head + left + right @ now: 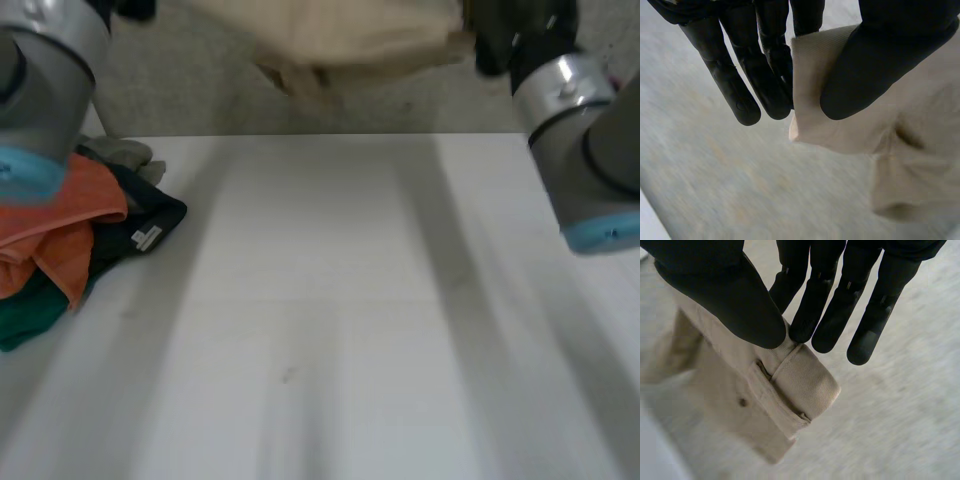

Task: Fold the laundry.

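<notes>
Evidently, cloth: beige garment [340, 40] hung past the desk's [330, 300] far edge.
My left robot hand [880, 60]: pinched its edge.
My right robot hand [725, 295]: pinched its buttoned band.
Care: I needed both pinches firm to lay it flat.

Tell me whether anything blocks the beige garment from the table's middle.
Nothing visible does. The beige garment hangs beyond the far edge of the table, pinched by the left hand and right hand; the pile of clothes sits at the table's left edge.
</notes>
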You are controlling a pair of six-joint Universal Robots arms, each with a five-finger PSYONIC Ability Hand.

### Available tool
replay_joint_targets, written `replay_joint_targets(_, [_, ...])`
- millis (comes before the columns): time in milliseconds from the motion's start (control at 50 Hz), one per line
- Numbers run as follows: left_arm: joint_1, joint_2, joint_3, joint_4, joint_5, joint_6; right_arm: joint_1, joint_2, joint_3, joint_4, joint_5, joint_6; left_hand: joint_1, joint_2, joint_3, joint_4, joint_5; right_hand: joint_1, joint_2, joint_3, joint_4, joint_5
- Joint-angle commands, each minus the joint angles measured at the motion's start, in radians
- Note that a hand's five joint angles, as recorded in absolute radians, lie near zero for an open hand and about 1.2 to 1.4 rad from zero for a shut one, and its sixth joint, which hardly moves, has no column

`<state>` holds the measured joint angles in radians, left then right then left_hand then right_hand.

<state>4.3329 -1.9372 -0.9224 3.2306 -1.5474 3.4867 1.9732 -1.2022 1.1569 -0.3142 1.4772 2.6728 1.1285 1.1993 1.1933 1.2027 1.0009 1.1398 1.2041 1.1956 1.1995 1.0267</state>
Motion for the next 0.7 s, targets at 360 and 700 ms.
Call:
replay_joint_targets(360, [-0.033,0.041,-0.679,-0.003,0.101,0.134,-0.053,0.087,0.440,0.228,-0.057,-0.114,0.268,0.197,0.203,0.194,0.221,0.256,0.192,0.201,0.197,0.195])
replay_joint_targets(700, [-0.038,0.113,-0.595,-0.124,0.093,0.040,-0.083,-0.120,0.569,0.311,-0.066,0.100,0.268,0.197,0.203,0.194,0.221,-0.857,-0.921,-0.912,-0.916,-0.918])
